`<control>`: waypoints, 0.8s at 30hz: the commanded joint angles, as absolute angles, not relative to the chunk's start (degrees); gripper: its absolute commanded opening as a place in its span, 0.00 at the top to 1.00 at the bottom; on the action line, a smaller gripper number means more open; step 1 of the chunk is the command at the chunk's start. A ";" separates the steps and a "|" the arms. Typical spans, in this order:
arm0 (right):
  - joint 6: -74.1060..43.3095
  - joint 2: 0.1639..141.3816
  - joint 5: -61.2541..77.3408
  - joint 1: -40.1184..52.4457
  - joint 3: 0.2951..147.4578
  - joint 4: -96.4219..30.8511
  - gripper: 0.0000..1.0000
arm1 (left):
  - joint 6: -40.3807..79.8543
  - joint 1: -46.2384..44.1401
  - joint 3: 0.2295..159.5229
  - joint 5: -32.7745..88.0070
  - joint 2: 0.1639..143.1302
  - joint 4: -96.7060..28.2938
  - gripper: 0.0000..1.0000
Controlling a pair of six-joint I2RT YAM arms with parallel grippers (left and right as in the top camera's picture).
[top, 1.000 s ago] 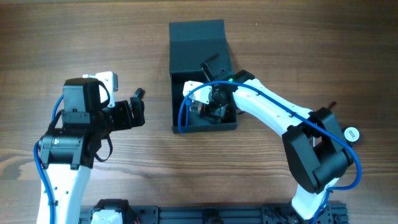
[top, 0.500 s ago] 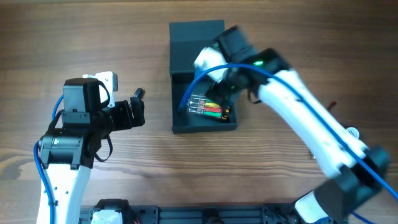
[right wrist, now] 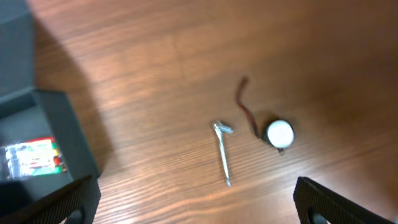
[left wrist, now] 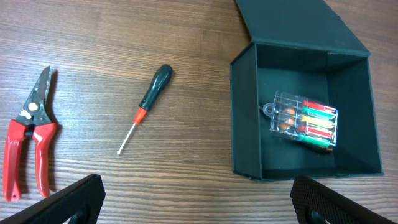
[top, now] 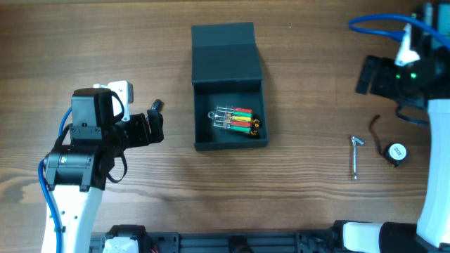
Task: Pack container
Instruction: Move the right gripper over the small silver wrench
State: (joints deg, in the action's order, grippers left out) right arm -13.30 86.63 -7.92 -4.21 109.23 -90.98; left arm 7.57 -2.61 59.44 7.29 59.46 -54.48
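Container (top: 230,144) on counter (top: 126,42) holds clear bit case (top: 234,120); left hand (left wrist: 198,200) and right hand (right wrist: 196,199) both spread wide, empty.

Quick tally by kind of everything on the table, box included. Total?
Container: 1
Clear bit case, in the container: 1
Screwdriver: 1
Red-handled cutters: 1
Metal L-key: 1
White round disc with cord: 1
Total: 6

Workshop tabletop (left wrist: 93,37): cutters (left wrist: 28,146), screwdriver (left wrist: 146,102).
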 commanded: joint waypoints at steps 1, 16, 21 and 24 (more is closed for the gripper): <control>-18.26 81.19 -4.32 -6.37 108.05 -92.12 0.00 | 6.37 -2.35 60.49 6.98 59.37 -54.52 0.00; -22.48 53.56 -6.92 -6.42 65.32 -77.25 0.00 | 6.37 -2.35 60.49 6.98 59.37 -54.52 0.00; -22.59 61.23 -7.31 -6.46 58.19 -68.07 0.00 | 6.39 -2.35 60.49 6.98 59.37 -54.54 0.00; -22.59 67.11 -8.91 -6.46 55.66 -63.96 0.00 | 6.37 -2.35 60.49 6.98 59.37 -54.54 0.00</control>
